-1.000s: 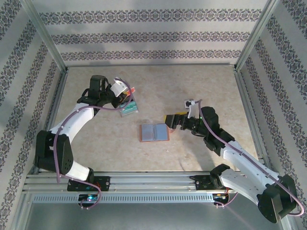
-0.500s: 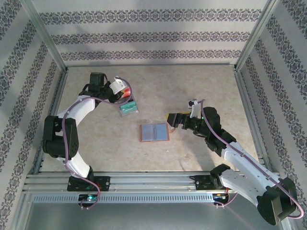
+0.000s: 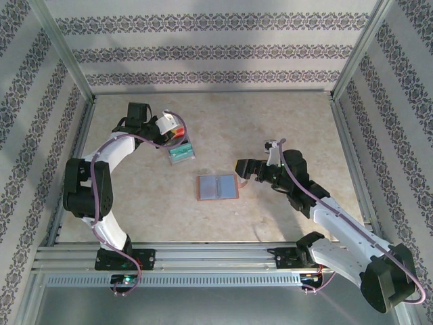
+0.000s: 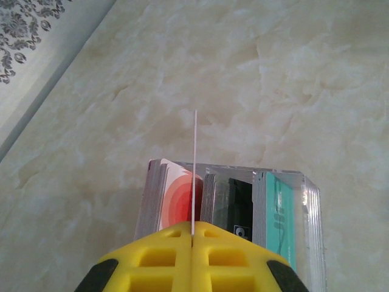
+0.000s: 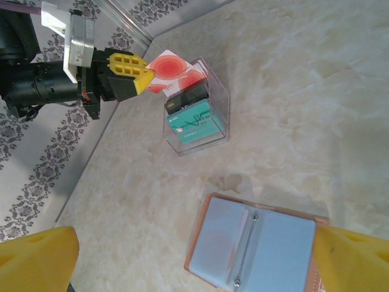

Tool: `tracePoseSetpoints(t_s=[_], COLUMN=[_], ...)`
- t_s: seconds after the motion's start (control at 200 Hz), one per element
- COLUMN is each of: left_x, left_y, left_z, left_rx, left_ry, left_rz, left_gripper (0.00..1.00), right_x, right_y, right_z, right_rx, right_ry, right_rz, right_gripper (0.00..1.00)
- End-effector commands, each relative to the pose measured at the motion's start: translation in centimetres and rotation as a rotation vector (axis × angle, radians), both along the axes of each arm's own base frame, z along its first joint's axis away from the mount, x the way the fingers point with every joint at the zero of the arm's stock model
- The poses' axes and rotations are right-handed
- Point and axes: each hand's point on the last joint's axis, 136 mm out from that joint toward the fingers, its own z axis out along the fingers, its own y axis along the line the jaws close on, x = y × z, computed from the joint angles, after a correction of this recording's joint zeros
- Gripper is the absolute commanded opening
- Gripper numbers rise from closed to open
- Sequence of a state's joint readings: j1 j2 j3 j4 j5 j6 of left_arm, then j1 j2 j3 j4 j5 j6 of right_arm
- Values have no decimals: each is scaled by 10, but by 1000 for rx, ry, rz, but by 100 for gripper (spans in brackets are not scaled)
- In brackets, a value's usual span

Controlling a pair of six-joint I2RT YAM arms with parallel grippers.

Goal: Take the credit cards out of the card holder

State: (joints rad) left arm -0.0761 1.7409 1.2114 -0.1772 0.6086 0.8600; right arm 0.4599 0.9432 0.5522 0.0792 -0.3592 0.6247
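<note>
The card holder (image 3: 218, 187) lies open and flat mid-table, tan rim around grey-blue pockets (image 5: 261, 249). A faint pink tint shows through its left pocket. My left gripper (image 3: 177, 131) is shut on a credit card (image 5: 167, 68), red with pale rings, seen edge-on as a thin white line (image 4: 195, 158) from the left wrist. It holds the card over the red stack in a clear box (image 5: 197, 118). My right gripper (image 3: 242, 169) hangs open just right of the card holder, nothing between its yellow fingers (image 5: 36, 258).
The clear box (image 3: 181, 154) holds upright stacks of red, black and teal cards (image 4: 276, 207). Metal frame rails and patterned walls (image 3: 216, 47) enclose the beige marble table. Bare table lies between the box and the card holder.
The left arm's elbow has swung farther out from its base while its gripper stayed over the clear box with the card. The right gripper has barely moved.
</note>
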Motion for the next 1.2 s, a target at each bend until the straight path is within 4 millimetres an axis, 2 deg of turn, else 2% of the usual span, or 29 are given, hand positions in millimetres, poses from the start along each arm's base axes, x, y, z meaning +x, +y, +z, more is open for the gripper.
tracePoseSetpoints(t_s=[0.0,0.565,0.819,0.909,0.954,1.029,1.194], left_x=[0,11,13,14,14,13,9], left_y=[4,21,20,19,18,18,16], left_z=[-5,-28,-34,-33,-31,-27,-12], left_rx=[-2,66,62,49,40,27,8], left_ry=[28,55,83,95,98,98,61], left_rz=[-31,-3,-19,-7,-3,1,2], left_gripper=[0,0,0,8,18,29,31], right_x=[8,9,8,8,7,7,6], right_y=[-2,-2,-1,-1,-1,-1,0], right_z=[15,14,14,13,13,12,13], right_rx=[16,14,18,17,17,18,24], right_ry=[-34,-29,-28,-26,-25,-23,-18], right_rz=[-19,-17,-13,-12,-10,-10,-3], right_gripper=[98,98,98,98,98,98,98])
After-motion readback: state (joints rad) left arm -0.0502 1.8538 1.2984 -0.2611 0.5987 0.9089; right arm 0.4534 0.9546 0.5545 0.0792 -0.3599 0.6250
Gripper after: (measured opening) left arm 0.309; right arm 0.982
